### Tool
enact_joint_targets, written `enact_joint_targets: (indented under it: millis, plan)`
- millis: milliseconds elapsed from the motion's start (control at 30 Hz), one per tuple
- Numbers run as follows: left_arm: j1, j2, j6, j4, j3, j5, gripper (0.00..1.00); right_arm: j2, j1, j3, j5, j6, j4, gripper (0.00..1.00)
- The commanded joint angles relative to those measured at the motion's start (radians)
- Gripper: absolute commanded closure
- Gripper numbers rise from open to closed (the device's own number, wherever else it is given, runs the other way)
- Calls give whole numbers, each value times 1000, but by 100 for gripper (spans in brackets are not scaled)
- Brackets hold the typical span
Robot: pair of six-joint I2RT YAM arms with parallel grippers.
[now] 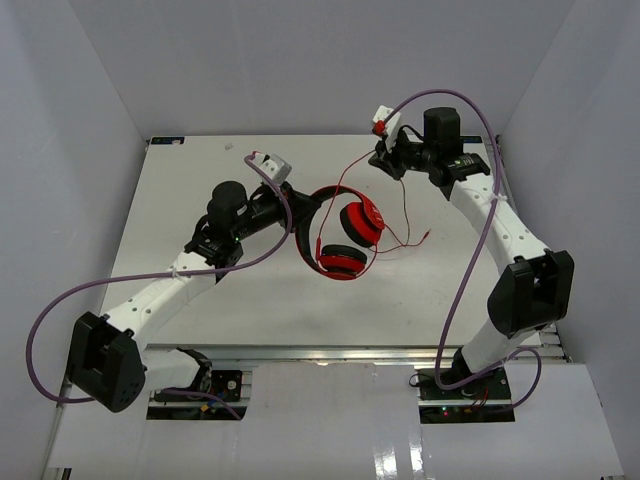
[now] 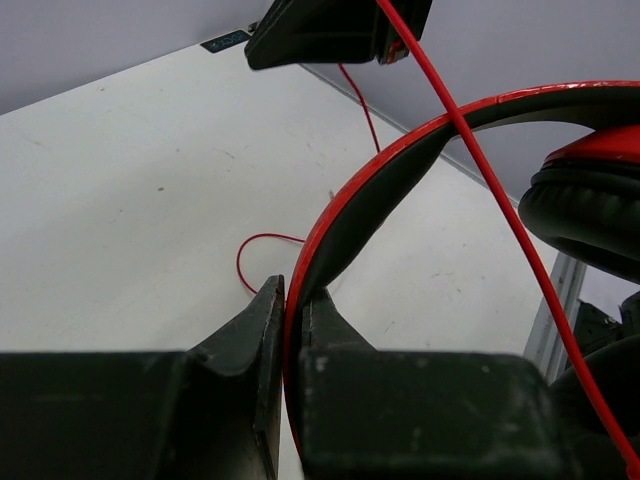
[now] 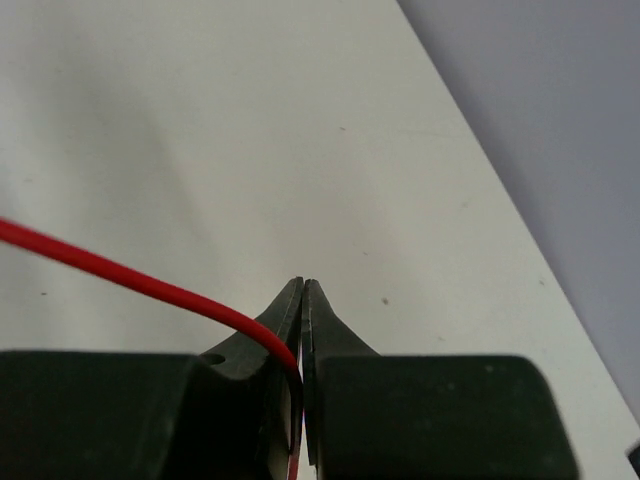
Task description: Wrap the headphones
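The red headphones (image 1: pixel 350 238) hang over the middle of the table, cups folded together, one black ear pad (image 2: pixel 585 215) close to my left wrist camera. My left gripper (image 1: pixel 298 212) is shut on the black-and-red headband (image 2: pixel 395 175), which runs up out of the jaws (image 2: pixel 293 300). The thin red cord (image 1: pixel 405 215) rises from the headphones to my right gripper (image 1: pixel 381 158), with a loose end trailing on the table to the right. In the right wrist view that gripper (image 3: pixel 303 295) is shut on the cord (image 3: pixel 130 275), which bends down between its fingers.
White table (image 1: pixel 200 180) inside grey walls. Purple arm cables (image 1: pixel 470 250) loop beside both arms. A slack loop of cord (image 2: pixel 250 255) lies on the table beyond my left fingers. The right gripper's dark body (image 2: pixel 335 30) shows at the top of the left wrist view.
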Motion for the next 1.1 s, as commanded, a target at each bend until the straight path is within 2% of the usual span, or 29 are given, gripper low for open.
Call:
enact_joint_targets:
  millis: [0, 133, 433, 633, 900, 1067]
  plan:
    - [-4, -50, -83, 32, 62, -13, 100, -23, -4, -54, -295, 150, 120, 92]
    - [-4, -64, -87, 19, 100, -35, 100, -25, -61, -118, -338, 260, 215, 92]
    - [-4, -73, -75, -44, 203, -76, 100, -39, -105, -229, -375, 351, 341, 92]
    - [-4, -42, -40, -109, 285, -143, 100, -74, -129, -321, -535, 582, 624, 92]
    - [-4, -32, -5, -168, 321, -186, 100, -97, -167, -388, -599, 859, 945, 92]
    - [-4, -45, 6, -184, 331, -203, 100, -73, -203, -410, -601, 899, 977, 92]
